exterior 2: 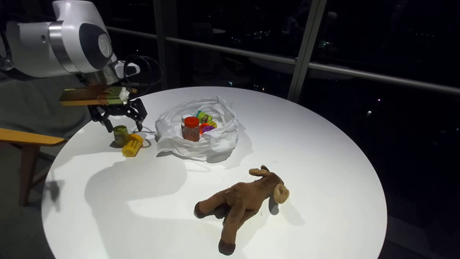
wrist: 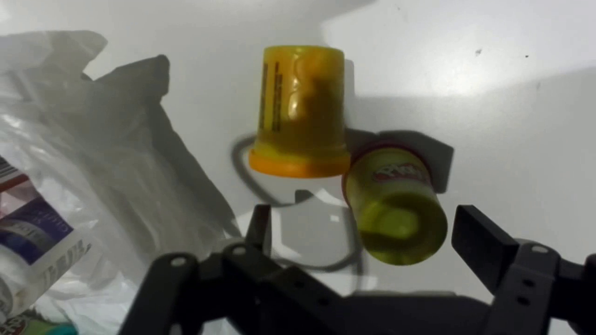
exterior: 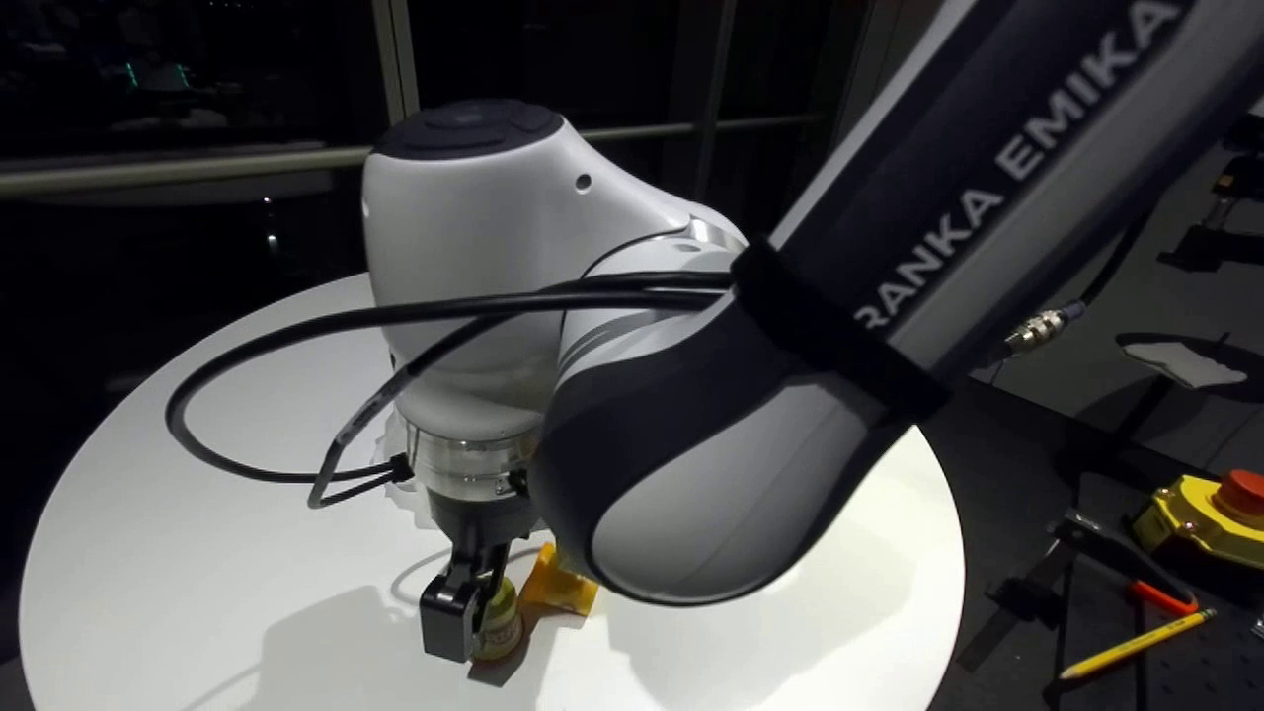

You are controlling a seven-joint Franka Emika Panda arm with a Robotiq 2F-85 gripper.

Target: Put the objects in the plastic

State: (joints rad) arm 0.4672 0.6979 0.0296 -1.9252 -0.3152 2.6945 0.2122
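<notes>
At the left of an exterior view, the gripper (exterior 2: pixel 124 128) stands with jaws spread wide at a standing green tub (exterior 2: pixel 120 136), holding nothing; a yellow tub (exterior 2: pixel 132 145) lies just beside it. Left of centre sits the plastic bag (exterior 2: pixel 215 148) containing a red-lidded jar (exterior 2: pixel 191 131); the brown plush animal (exterior 2: pixel 246 198) lies lower centre.

White arm (exterior: pixel 691 484), looping black cables (exterior: pixel 395 312).

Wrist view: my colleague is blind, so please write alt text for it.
The open end effector frames a green tub without gripping it; a yellow tub lies on its side nearby. At left, a wrinkled plastic bag holds a labelled container.
</notes>
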